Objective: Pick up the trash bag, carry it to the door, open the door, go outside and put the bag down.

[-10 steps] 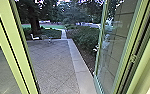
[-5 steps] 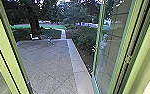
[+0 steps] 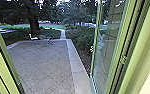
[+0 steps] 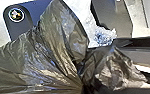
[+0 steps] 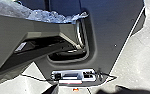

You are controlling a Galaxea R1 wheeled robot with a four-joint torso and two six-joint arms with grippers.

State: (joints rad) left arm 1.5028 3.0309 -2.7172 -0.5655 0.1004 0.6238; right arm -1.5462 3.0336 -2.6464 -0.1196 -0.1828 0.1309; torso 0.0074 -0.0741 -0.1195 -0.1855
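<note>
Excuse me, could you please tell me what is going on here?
The robot is at a doorway, facing out past an open glass door to a paved yard. It appears to have the dark trash bag at its left gripper, where the plastic is tightly bunched. The bag has not been set down out there.

The trash bag is seen in the left wrist view as dark, thin, glossy plastic, heavily creased and drawn together into a tight gather, with folds fanned out from it and a crumpled, ruffled portion spread beyond. The door, clear glass edged by a narrow green frame, is swung open and stood upright at the head view's right.
</note>
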